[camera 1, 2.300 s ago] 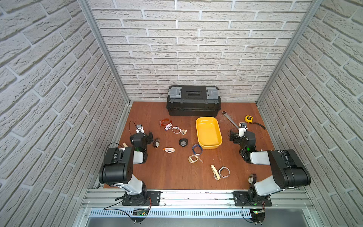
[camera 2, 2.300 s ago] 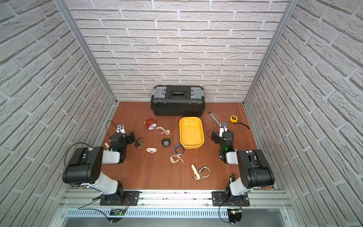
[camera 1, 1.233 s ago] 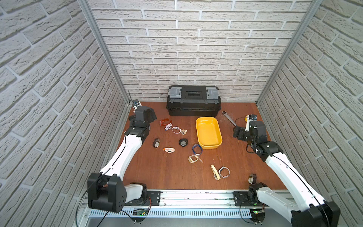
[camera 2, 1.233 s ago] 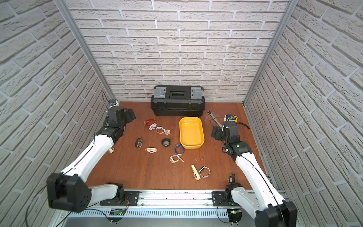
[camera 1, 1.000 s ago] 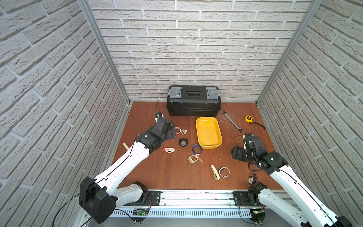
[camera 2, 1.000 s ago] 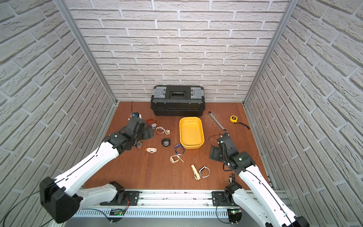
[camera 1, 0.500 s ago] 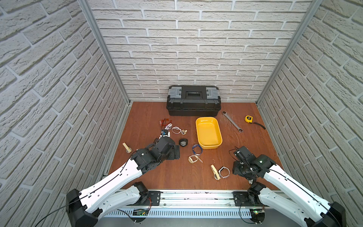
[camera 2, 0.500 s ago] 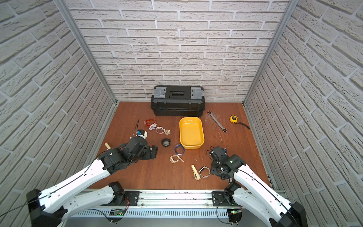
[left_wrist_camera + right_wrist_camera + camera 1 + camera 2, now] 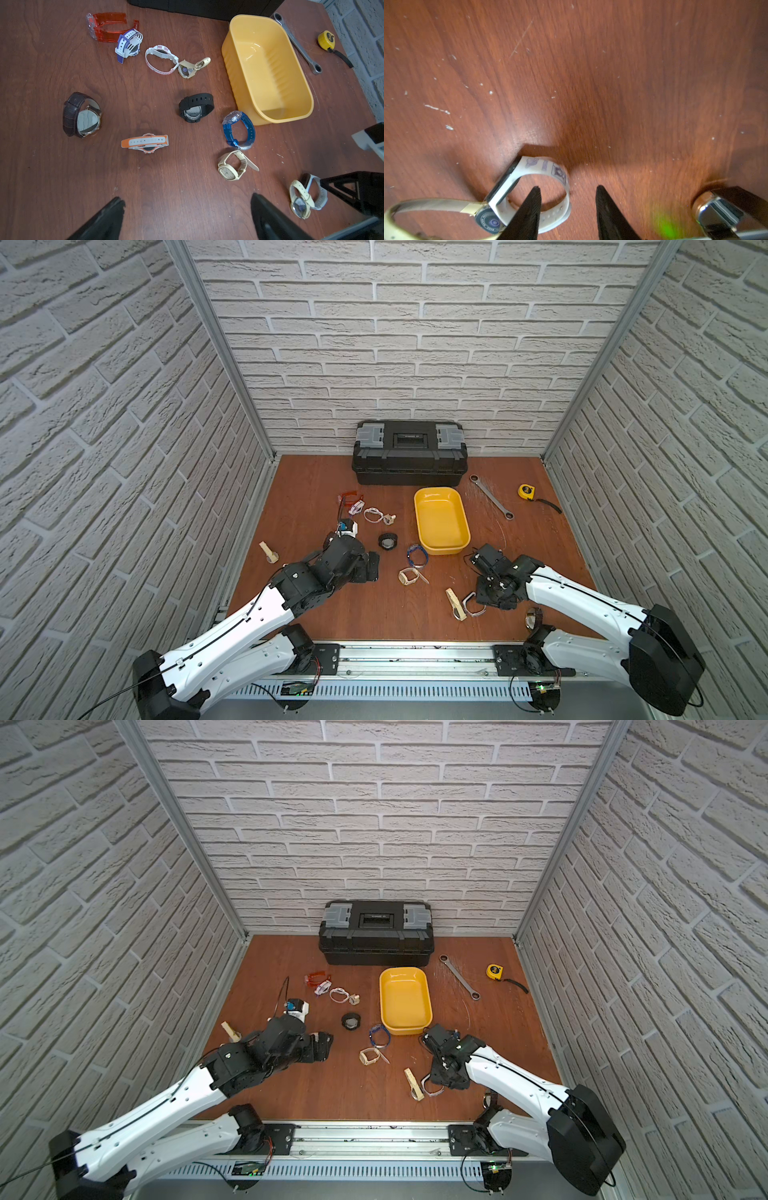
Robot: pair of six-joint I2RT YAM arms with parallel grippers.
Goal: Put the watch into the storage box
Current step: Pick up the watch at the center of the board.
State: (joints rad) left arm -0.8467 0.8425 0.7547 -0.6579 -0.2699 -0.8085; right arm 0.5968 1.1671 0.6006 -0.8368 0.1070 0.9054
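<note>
Your right jaws are down at the white-strap watch point(image 9: 548, 168). They are part open and not clamped on anything. One fingertip point(image 9: 531, 207) sits inside the strap's loop and the other sits outside it. The side of the loop runs between them, with a clear gap on the outer side. I can't tell whether the inner tip touches the strap.

The watch stands on edge on the surface point(image 9: 332, 614), with its case against a cream watch point(image 9: 425, 204). In both top views the white-strap watch point(image 9: 473, 606) lies between 5 and 6 o'clock from the storage box point(image 9: 440, 522), well apart from it.

Your left jaws stand wide apart and hold nothing. They are above the surface at about 8 o'clock from the box.
</note>
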